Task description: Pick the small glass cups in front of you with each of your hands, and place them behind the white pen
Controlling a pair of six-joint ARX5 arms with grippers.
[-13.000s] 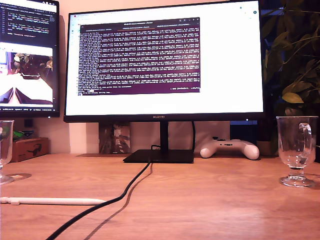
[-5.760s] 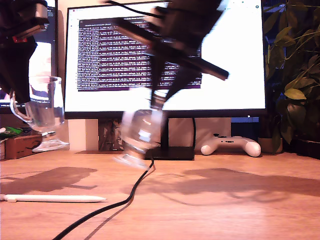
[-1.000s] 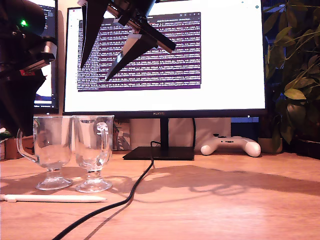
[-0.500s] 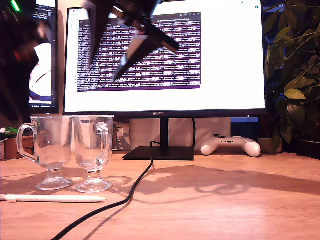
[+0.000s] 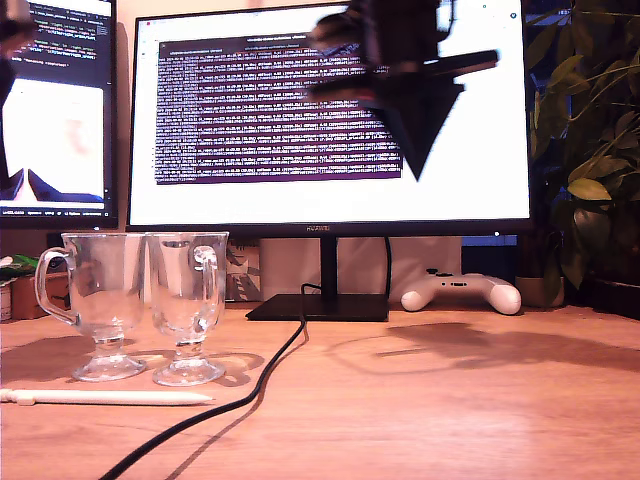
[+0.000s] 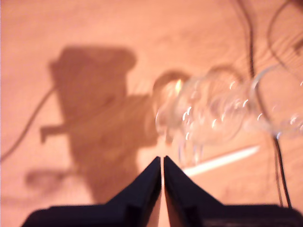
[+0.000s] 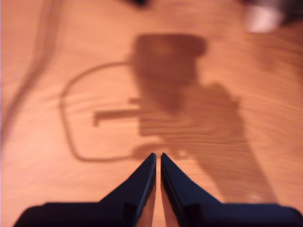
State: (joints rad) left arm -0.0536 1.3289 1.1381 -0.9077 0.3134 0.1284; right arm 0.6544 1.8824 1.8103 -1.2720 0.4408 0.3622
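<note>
Since half a second earlier, the dark arm over the cups had swung away toward the exterior view's right, and the other dark shape at that view's left edge had nearly left the picture; the cups and pen had not shifted.

Our first pincer [image 6: 163, 163] had its two black jaws pressed almost together, only a thin slit between them, holding nothing. Beyond its tips lay the two glass cups, blurred and seen from above, with the white pen [image 6: 221, 160] slanting just beside them and a black cable [image 6: 279, 170] running past.

Our second pincer [image 7: 157, 161] was likewise nearly closed and empty, over bare wood with only shadows and a cable's shadow loop beneath it.

In the exterior view an arm [image 5: 412, 90] hung blurred in front of the monitor [image 5: 330, 120]. Both cups stood upright on the surface [image 5: 450, 400], the first cup [image 5: 98, 305] and second cup [image 5: 190, 305] touching or nearly so, directly behind the white pen. The cable ran from the monitor base toward the camera. A white game controller [image 5: 460, 293] rested near the base, and a plant [image 5: 590, 150] filled that view's right.
</note>
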